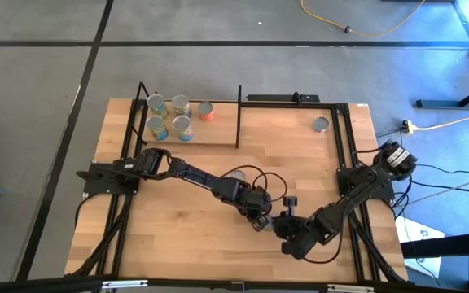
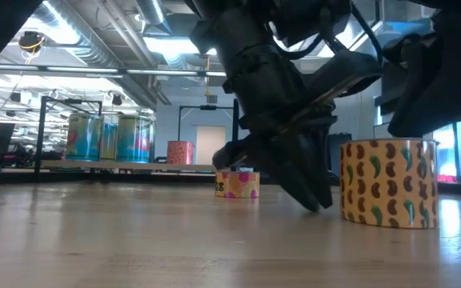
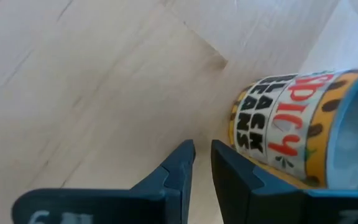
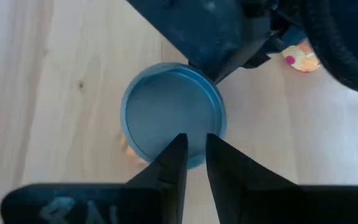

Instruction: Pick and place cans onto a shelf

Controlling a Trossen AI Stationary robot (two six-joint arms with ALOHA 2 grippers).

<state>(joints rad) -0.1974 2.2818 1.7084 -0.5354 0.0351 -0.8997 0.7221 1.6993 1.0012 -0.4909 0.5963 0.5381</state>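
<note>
Near the front middle of the table (image 1: pixel 177 236), both dark arms meet over one can. It is a tan black beans can (image 2: pixel 389 182), standing upright on the bare wood, well apart from the shelf.

The left hand (image 3: pixel 202 163) is tipped down just beside the can's label, its two fingers almost pressed together with only a thin slit between them, pinching nothing. Coming in this narrow, it looks ready to nudge the can rather than grip it.

The right hand (image 4: pixel 191 154) hangs straight above the can's silver-grey lid, its fingers likewise nearly together and empty. To take the can it would need to spread first.

At the far left corner stands the shelf (image 1: pixel 218 134), a light board framed in black rods. Five cans are grouped at its left end, four blue-labelled (image 1: pixel 168 116) and one orange-red (image 1: pixel 207 111), leaving the right part free for more. A lone can (image 1: pixel 322 124) waits at the far right of the table, and a short pink-and-yellow can (image 2: pixel 237 183) sits beyond the arms.
</note>
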